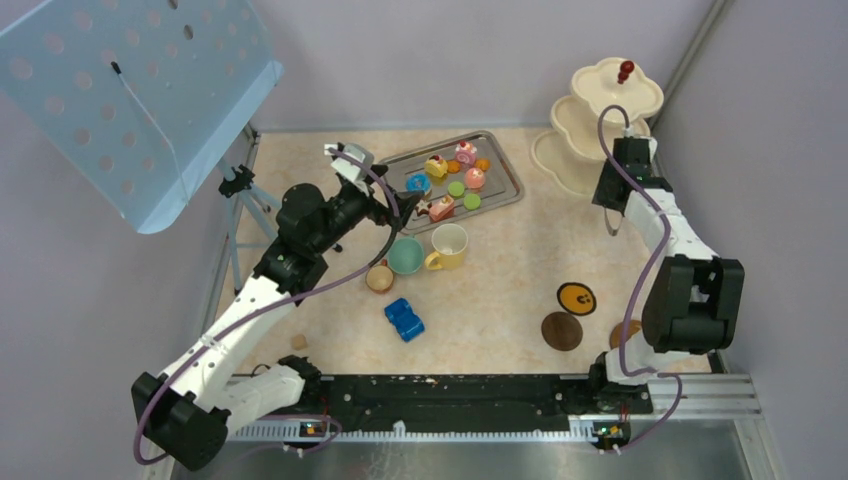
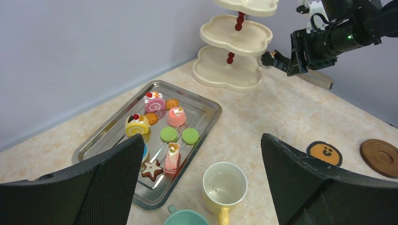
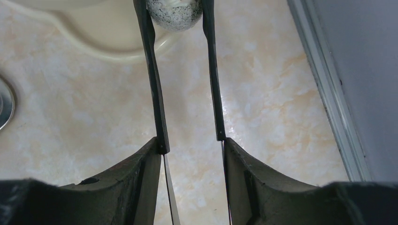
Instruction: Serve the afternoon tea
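Beside the stand's (image 2: 220, 76) lowest tier, the right gripper's (image 3: 192, 145) jaws are clamping black tongs (image 3: 152, 84), whose tips are pinching a grey speckled sweet (image 3: 174, 14) over that tier's rim; the left gripper (image 2: 202, 140) is hovering above the tray (image 2: 210, 105), jaws wide apart and empty. Serving is looking barely begun: the tiers are showing bare, cakes (image 2: 177, 117) are lying on the tray, and cups (image 2: 224, 185) are standing well apart from the coasters (image 2: 381, 157). No brand or writing is showing; one coaster is bearing only a cartoon face.

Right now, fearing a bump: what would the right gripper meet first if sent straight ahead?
Probably the cream stand, lowest tier: the tongs in the right gripper reach its rim, though depth is unclear.
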### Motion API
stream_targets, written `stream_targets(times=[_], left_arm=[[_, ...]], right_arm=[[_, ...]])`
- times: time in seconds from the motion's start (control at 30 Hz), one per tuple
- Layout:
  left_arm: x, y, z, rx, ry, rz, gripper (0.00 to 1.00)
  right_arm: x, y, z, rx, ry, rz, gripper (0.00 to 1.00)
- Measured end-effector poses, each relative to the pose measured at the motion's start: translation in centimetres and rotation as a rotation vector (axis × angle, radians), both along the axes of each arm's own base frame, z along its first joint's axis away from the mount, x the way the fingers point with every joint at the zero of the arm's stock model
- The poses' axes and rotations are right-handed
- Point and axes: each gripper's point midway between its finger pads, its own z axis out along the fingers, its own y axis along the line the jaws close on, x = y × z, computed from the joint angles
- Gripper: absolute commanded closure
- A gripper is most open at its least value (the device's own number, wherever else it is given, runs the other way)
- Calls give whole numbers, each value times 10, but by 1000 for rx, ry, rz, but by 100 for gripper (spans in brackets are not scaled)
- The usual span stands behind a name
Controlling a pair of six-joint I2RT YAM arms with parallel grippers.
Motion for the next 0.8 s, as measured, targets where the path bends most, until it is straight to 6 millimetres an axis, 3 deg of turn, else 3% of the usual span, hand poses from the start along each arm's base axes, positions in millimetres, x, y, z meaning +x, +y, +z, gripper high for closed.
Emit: stream_targets(times=[0.27,0.8], left_arm=[[-3,-2,2,-1,-7,-5,1],[-3,-2,2,-1,-6,-5,1]], right_arm=[[13,-26,-1,-5,-87,-55,74],[36,-29,-37,-21,-168,-37,72]])
